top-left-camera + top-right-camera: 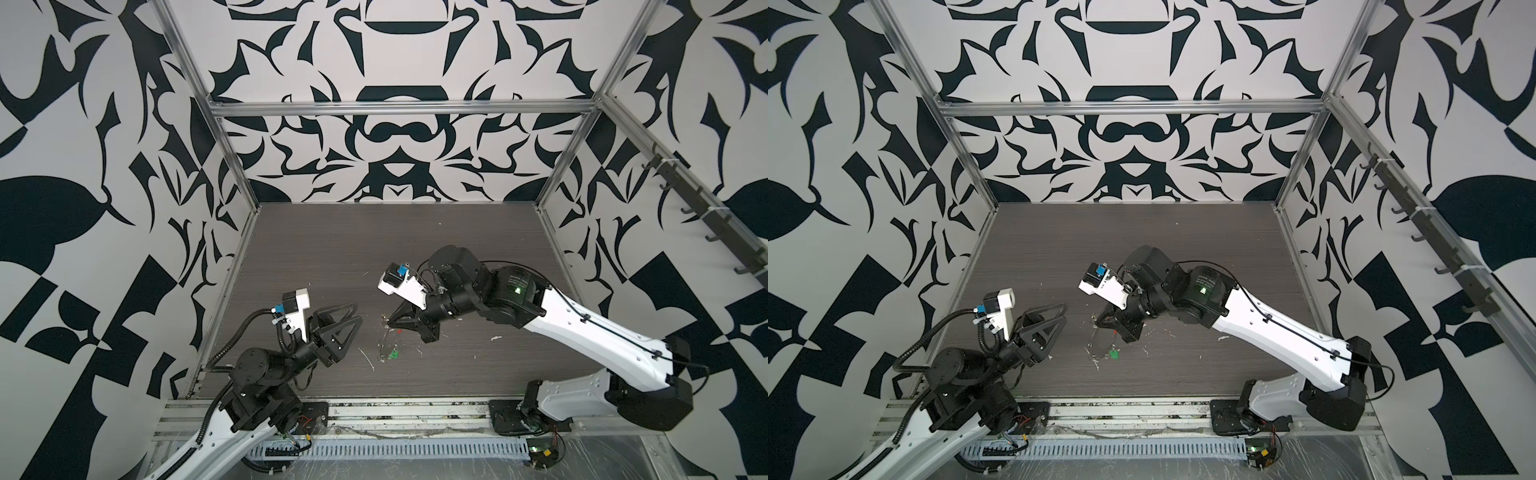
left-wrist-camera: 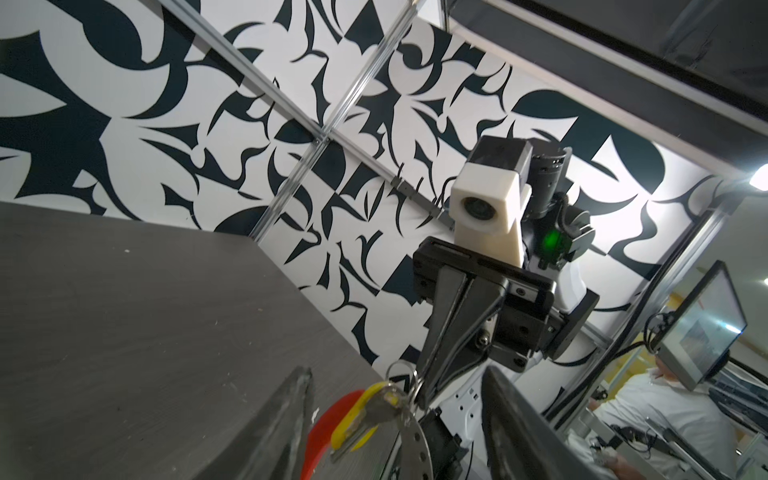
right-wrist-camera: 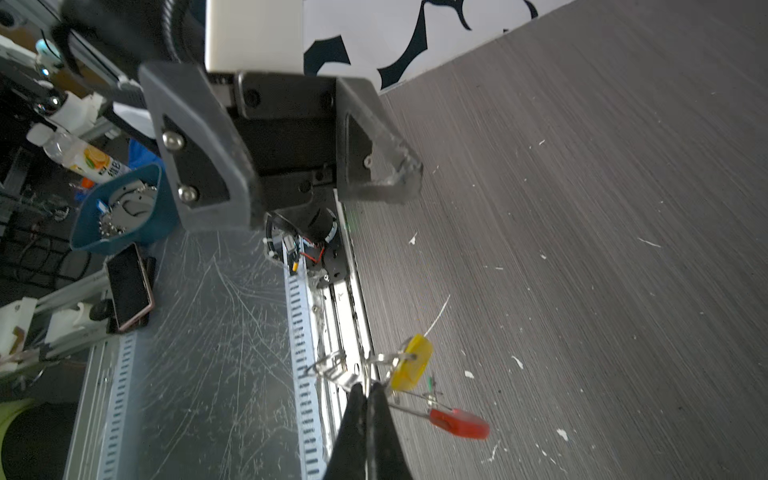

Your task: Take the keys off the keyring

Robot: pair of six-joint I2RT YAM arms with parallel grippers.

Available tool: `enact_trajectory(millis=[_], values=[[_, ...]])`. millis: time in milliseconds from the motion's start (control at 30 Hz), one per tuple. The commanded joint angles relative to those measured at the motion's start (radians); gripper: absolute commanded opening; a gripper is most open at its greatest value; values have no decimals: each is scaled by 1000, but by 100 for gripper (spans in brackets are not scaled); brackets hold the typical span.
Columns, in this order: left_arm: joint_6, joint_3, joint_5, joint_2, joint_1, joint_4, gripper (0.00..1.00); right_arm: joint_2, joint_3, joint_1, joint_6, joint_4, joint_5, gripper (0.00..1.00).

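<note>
The right tool (image 3: 368,390) pinches shut on the thin wire keyring (image 3: 411,410). Beside its tips hangs the oblong yellow tag (image 3: 411,363); farther round the loop, the green tag (image 1: 393,354) and curved glossy red sleeve (image 3: 459,423). The left tool (image 1: 357,313) gapes empty nearby.

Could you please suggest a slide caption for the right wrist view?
The right claw shut on the keyring, yellow key tag and red sleeve just beyond its tips, left claw open opposite.

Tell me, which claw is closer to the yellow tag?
Right. The right gripper is shut on the keyring right beside the yellow tag; the left gripper is open, facing it across a gap.
</note>
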Motion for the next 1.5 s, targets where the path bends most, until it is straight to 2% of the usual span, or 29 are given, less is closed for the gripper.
enact_trajectory(millis=[0, 200, 433, 867, 1000, 1167, 1400, 1467], values=[[52, 53, 67, 43, -2, -146, 66, -18, 48, -6, -88, -49, -17, 0], [108, 128, 94, 159, -2, -248, 59, -42, 38, -10, -105, -41, -41, 0], [134, 145, 137, 264, -2, -243, 56, -83, -9, -18, -93, 8, -46, 0], [151, 129, 338, 305, -2, -136, 57, -95, -50, -34, -81, 59, -107, 0], [158, 138, 339, 327, -2, -124, 57, -95, -59, -35, -74, 76, -125, 0], [171, 148, 337, 331, -2, -109, 47, -90, -74, -37, -66, 95, -149, 0], [178, 163, 352, 331, -2, -101, 50, -86, -89, -37, -61, 113, -161, 0], [181, 164, 353, 333, -2, -100, 47, -84, -90, -37, -60, 117, -163, 0]])
